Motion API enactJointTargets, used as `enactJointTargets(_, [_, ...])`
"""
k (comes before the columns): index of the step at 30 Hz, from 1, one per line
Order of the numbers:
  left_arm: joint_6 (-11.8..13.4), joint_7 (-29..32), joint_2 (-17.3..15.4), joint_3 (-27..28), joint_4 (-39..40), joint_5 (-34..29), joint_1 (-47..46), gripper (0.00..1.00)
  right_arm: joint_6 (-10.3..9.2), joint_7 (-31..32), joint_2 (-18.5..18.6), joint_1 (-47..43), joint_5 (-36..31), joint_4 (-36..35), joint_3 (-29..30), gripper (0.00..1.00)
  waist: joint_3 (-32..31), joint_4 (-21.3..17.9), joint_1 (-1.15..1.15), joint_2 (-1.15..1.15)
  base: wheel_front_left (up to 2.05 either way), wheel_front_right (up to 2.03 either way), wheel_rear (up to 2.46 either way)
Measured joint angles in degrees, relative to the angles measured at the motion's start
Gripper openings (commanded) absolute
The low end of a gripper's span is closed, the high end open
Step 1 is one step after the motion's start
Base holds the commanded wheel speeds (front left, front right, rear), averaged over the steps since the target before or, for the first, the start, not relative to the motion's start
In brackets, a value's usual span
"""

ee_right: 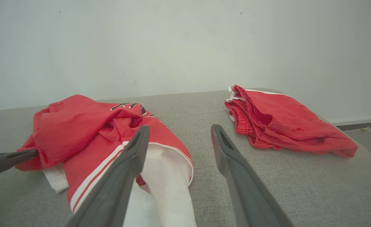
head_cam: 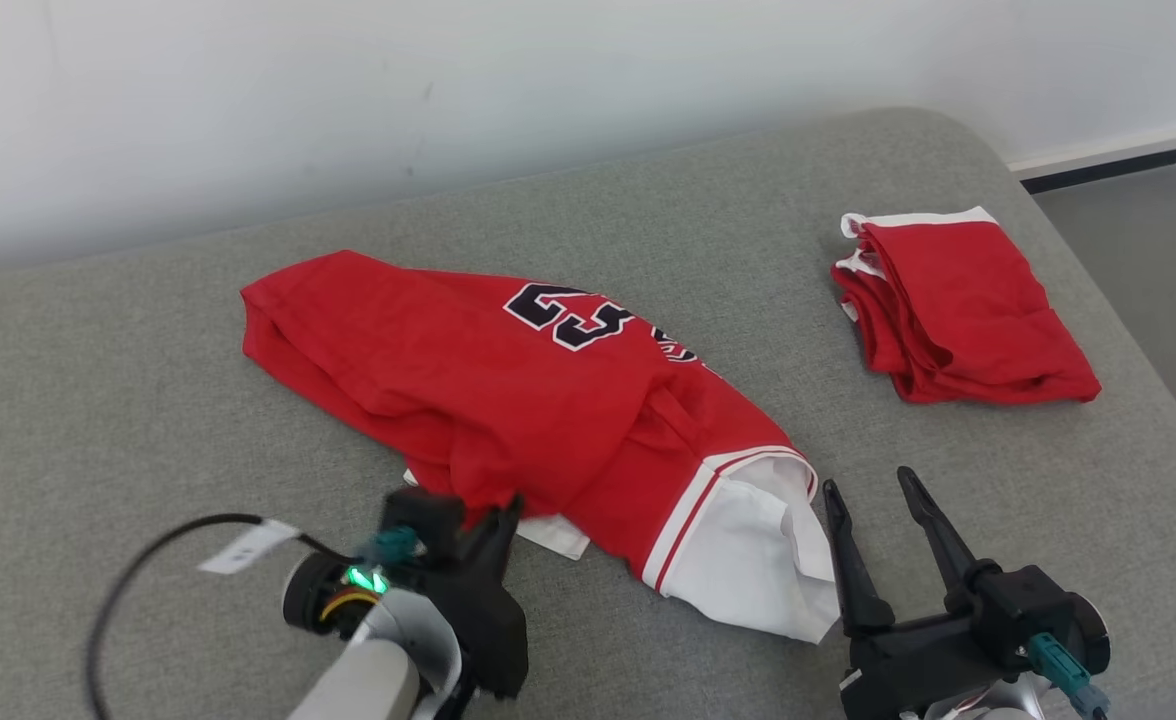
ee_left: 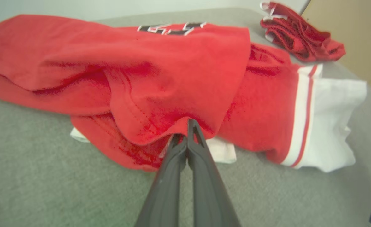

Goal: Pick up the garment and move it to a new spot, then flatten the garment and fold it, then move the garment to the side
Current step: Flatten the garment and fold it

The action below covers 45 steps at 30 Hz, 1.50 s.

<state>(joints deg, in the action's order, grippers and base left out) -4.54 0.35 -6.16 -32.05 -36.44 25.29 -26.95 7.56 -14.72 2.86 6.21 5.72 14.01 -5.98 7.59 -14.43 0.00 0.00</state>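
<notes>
The garment (head_cam: 508, 400) is a red jersey with a dark number and white sleeves, lying crumpled in the middle of the grey padded surface (head_cam: 98, 350). My left gripper (head_cam: 503, 510) is at its near edge. In the left wrist view the left gripper (ee_left: 187, 130) is shut, pinching a red fold of the garment (ee_left: 173, 72) at the hem. My right gripper (head_cam: 866, 480) stands open just right of the white sleeve, holding nothing. In the right wrist view the white part of the garment and bare surface show between the right gripper's fingers, and the left gripper (ee_right: 12, 159) enters from the left.
A second red garment (head_cam: 958, 310), folded, lies at the far right of the surface near its rounded edge; it shows as the folded garment (ee_right: 283, 123) in the right wrist view. A white wall runs behind. Floor (head_cam: 1148, 230) lies beyond the right edge.
</notes>
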Motion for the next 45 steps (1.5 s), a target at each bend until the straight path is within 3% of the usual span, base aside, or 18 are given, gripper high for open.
enactJointTargets(4, [0.0, -4.1, 0.1, 4.5, 7.0, 4.1, -0.1, 0.0, 0.0, 0.0, 0.0, -0.2, 0.1, -0.1, 0.9, 1.0, 0.0, 0.7, 0.0, 0.0, 0.0, 0.0, 0.0])
enactJointTargets(8, [0.6, -4.2, -0.5, 8.0, 17.0, 7.5, -0.2, 0.0, 0.0, -0.2, 0.0, -0.2, 0.2, 0.0, 1.0, 1.0, -0.3, 1.8, 0.0, 0.0, 0.0, 0.0, 0.0])
enactJointTargets(9, [1.3, -3.0, -0.9, 9.4, 22.9, 9.2, -0.2, 0.0, 0.0, -0.2, 0.0, -0.3, 0.2, 0.1, 0.9, 1.0, -0.6, 2.4, 0.0, 0.0, 0.0, 0.0, 0.0])
enactJointTargets(16, [5.6, 1.5, -1.8, 12.1, 43.9, 10.9, -0.1, 0.0, 0.0, -0.2, 0.0, -0.4, 0.2, 0.3, 0.6, 1.0, -2.0, 4.4, 0.0, 0.0, 0.0, 0.0, 0.0])
enactJointTargets(22, [9.6, 4.6, -3.3, 12.9, 51.5, 9.5, 0.2, 0.0, 0.0, -0.2, 0.0, -0.4, 0.2, 0.4, 0.5, 1.0, -2.8, 5.0, 0.0, 0.0, 0.0, 0.0, 0.0])
enactJointTargets(31, [15.1, 6.8, -9.7, 17.7, 44.7, 6.3, 7.9, 0.0, 0.0, -0.2, 0.0, -0.4, 0.2, 0.1, 1.1, 1.0, -1.9, 5.1, 0.0, -0.01, 0.0, 0.0, 0.0])
enactJointTargets(35, [15.2, 6.6, -12.5, 19.6, 35.4, 5.9, 9.2, 0.0, 0.0, -0.2, 0.0, -0.2, -0.1, -0.1, 0.9, 1.0, -1.3, 5.4, 0.01, 0.0, 0.0, 0.0, 0.0])
enactJointTargets(45, [13.6, 2.0, -15.5, 21.4, 15.3, 5.0, 5.7, 0.0, 0.0, 0.5, 0.0, 0.6, -1.1, -0.7, 0.6, 1.0, -0.4, 6.2, 0.01, 0.0, 0.0, 0.0, 0.0])
